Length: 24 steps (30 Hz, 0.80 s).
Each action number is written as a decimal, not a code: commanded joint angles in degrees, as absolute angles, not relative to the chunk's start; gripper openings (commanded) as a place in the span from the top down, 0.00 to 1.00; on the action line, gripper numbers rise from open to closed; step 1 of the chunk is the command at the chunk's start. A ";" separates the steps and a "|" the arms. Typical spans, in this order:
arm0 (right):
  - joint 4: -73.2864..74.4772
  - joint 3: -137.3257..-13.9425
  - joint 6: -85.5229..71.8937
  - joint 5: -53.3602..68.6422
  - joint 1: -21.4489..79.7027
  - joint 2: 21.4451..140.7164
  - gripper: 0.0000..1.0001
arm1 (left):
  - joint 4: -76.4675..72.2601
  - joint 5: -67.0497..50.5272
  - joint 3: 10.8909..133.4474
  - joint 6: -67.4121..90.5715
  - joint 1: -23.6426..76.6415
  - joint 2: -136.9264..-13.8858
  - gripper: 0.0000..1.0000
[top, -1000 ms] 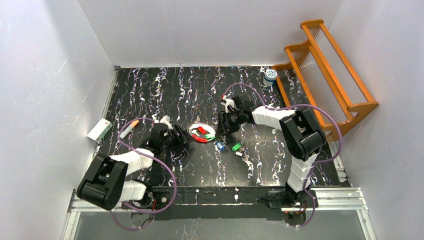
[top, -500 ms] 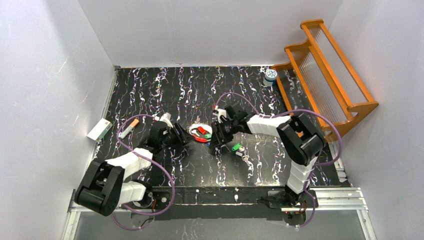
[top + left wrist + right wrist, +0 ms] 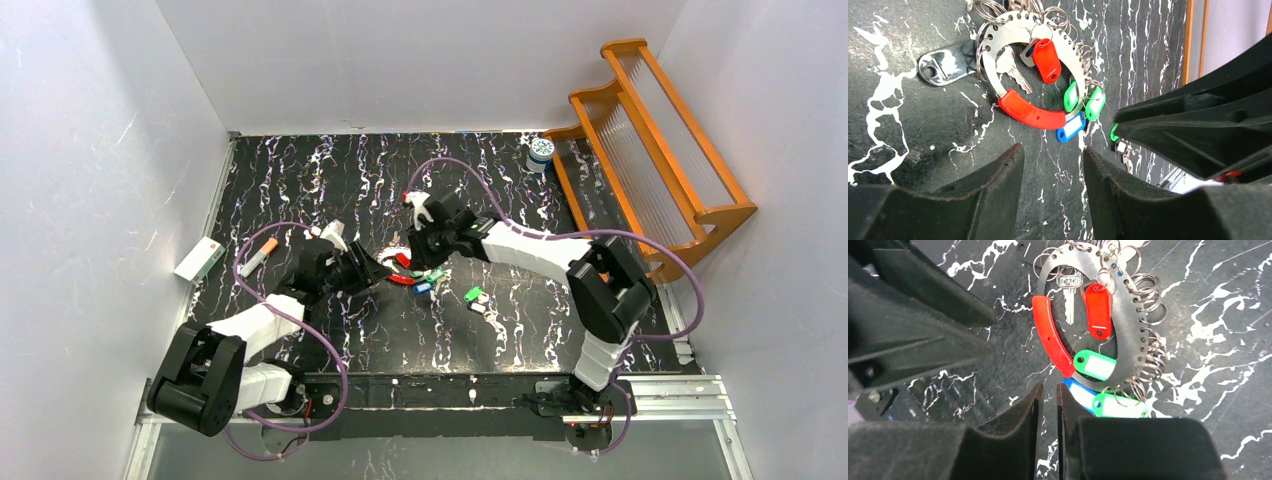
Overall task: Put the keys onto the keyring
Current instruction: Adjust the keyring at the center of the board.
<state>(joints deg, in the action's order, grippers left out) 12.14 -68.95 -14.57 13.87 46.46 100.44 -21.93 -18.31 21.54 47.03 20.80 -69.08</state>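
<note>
**A:** On the black marbled table (image 3: 330, 180), where's the keyring?

**B:** The keyring (image 3: 1013, 20) lies flat mid-table, between the two grippers. It's a flat perforated steel arc closed by a red plastic segment (image 3: 1030, 112), with small split rings (image 3: 1153, 347) along the rim.

**A:** Keys?

**B:** Keys hanging on it:
- a red-tagged key (image 3: 1047, 59)
- a bare silver key (image 3: 1015, 75) beside the red one, inside the loop
- two green-tagged keys (image 3: 1094, 104)
- a blue-tagged key (image 3: 1070, 129) at the end of the red segment

Off the ring, a loose green key (image 3: 473, 294) lies to the right in the top view, apart from the ring. There's a small silvery piece (image 3: 481, 306) just beside it, too small to identify.

**A:** Left gripper?

**B:** The left gripper (image 3: 1050, 155) is low at the ring's left side, with its tips just short of the red segment. Its fingers (image 3: 993, 190) stand partly open, with only table between them.

**A:** Right?

**B:** The right gripper (image 3: 1048, 392) is over the opposite side, tips by the blue tag. Its fingers (image 3: 1015, 417) are nearly together, a narrow slit with only table showing through it. One tip overlaps the blue tag and a green tag in the wrist view. I can't tell if it touches them.

**A:** Anything else in view?

**B:**
- a white-and-blue jar (image 3: 541, 150) at the far right corner, next to an orange wooden rack (image 3: 650, 140)
- an orange-tipped pen (image 3: 258, 256) near the left edge of the table
- a white box (image 3: 200, 258) just off that edge
</note>
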 commanded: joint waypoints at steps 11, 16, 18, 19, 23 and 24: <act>19.11 -71.02 -12.16 -4.52 50.25 105.24 0.91 | -22.26 -19.06 20.67 48.04 20.92 -69.58 0.54; 20.35 -69.04 -12.01 -6.93 50.27 105.43 0.99 | -22.22 -19.41 20.74 48.43 20.92 -70.03 0.54; 19.94 -67.54 -12.27 -8.22 50.26 104.37 0.99 | -22.21 -19.36 20.79 48.36 20.92 -70.09 0.54; 19.81 -66.91 -12.37 -9.00 50.27 103.93 0.99 | -22.04 -19.34 20.87 48.20 20.92 -70.22 0.54; 21.56 -66.22 -12.39 -12.93 50.27 103.15 0.99 | -21.15 -19.21 21.22 47.98 20.97 -70.55 0.54; 21.67 -66.01 -12.30 -13.54 50.25 102.70 0.99 | -21.18 -19.18 21.19 48.04 20.92 -70.65 0.54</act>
<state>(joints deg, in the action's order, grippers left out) 19.64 -67.18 -12.45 -8.14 50.35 104.71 -22.15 -18.52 21.19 48.40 20.80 -70.11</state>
